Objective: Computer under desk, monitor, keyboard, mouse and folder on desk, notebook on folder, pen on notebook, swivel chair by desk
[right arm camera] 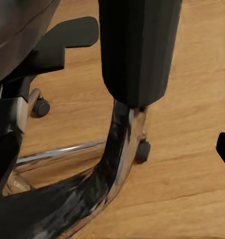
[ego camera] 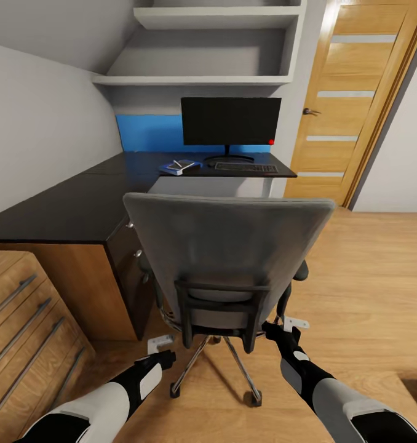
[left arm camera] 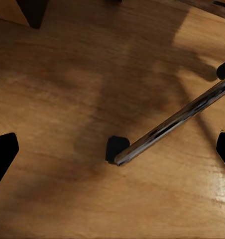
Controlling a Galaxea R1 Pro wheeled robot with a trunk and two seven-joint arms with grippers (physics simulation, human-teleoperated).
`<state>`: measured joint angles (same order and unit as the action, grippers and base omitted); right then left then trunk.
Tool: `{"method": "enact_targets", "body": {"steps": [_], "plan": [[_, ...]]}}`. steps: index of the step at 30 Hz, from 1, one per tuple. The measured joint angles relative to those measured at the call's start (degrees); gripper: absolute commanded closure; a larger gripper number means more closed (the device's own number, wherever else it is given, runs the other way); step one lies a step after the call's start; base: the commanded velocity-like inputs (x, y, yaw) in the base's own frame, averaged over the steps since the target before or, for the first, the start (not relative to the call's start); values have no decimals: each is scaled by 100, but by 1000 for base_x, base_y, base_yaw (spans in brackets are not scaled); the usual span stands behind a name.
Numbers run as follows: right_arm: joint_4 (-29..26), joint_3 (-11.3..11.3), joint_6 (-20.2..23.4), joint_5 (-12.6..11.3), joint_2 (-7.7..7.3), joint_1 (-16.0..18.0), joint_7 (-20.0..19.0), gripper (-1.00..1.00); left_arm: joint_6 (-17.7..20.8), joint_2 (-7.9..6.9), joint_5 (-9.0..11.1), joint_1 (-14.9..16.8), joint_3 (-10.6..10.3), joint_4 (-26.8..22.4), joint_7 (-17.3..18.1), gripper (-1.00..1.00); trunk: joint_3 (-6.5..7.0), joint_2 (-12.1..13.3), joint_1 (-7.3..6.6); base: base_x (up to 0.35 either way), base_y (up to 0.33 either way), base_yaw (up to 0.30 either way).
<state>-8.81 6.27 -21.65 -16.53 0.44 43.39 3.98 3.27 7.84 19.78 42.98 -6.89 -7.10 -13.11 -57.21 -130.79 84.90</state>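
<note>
The swivel chair point(ego camera: 227, 246) stands with its grey back toward me, its seat close to the desk point(ego camera: 73, 203) corner. On the far desk wing stand the monitor point(ego camera: 230, 122) and, in front of it, the keyboard point(ego camera: 245, 167). Left of the keyboard lies the blue folder point(ego camera: 171, 168) with the dark notebook point(ego camera: 182, 164) and the white pen point(ego camera: 178, 163) on it. My left gripper point(ego camera: 161, 346) point(left arm camera: 112, 149) hangs open over the floor above a chrome chair leg point(left arm camera: 177, 122). My right gripper point(ego camera: 286, 325) point(right arm camera: 112, 149) is open at the black armrest post point(right arm camera: 137, 50).
A wooden drawer unit point(ego camera: 24, 320) stands at the near left beside the desk's dark drawers point(ego camera: 131, 264). Wall shelves point(ego camera: 202, 79) hang above the monitor. A wooden door point(ego camera: 350, 98) is at the right, with open wood floor point(ego camera: 368, 289) before it.
</note>
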Motion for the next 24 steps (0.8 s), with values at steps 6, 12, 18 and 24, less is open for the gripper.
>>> {"method": "enact_targets", "body": {"steps": [6, 12, 18, 24], "plan": [[-1, 0, -9, 0, 0, 0, 0, -100, 0, -1, 0, 0, 0, 3, 1, -100, 0, 0, -1, -132, 0, 0], [-1, 0, -13, 0, 0, 0, 0, -100, 0, -1, 0, -1, 0, 3, 0, -100, 0, 0, -2, -30, 0, 0], [-1, 0, -20, 0, 0, 0, 0, -100, -1, 3, 1, 0, 0, 2, 0, -100, 0, 0, -2, -7, 0, 0], [-1, 0, -102, -1, -1, 0, -1, -100, -6, 1, 0, 0, 0, 2, 0, -100, 0, 0, -2, -1, 0, 0]]}}
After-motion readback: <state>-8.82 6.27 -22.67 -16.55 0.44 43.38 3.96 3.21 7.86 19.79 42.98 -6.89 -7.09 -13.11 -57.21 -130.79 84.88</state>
